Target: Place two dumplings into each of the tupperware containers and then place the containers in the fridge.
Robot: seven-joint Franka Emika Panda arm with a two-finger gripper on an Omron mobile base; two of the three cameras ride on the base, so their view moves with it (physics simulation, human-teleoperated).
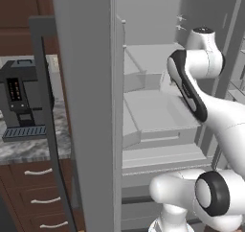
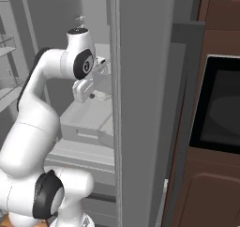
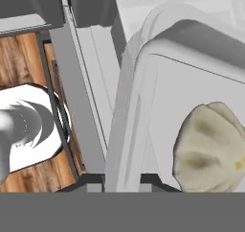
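The translucent whitish-grey plastic tupperware container (image 3: 158, 82) rises between the fingers; whether they grip it cannot be told. A pale beige dumpling (image 3: 210, 147) lies inside.

Two base cameras sit behind the white arm (image 1: 210, 111), left and right, both looking into the tall silver-grey fridge (image 1: 158, 116). The hand camera looks very closely at a whitish plastic container (image 3: 158, 97).

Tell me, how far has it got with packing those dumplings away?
Well along, it seems. The fridge stands open and the arm reaches inside. In the hand view a tupperware container with at least one dumpling in it sits right at the pincer, whose grip I cannot make out. Left to do: let go and pull out. I cannot tell where the other container stands.
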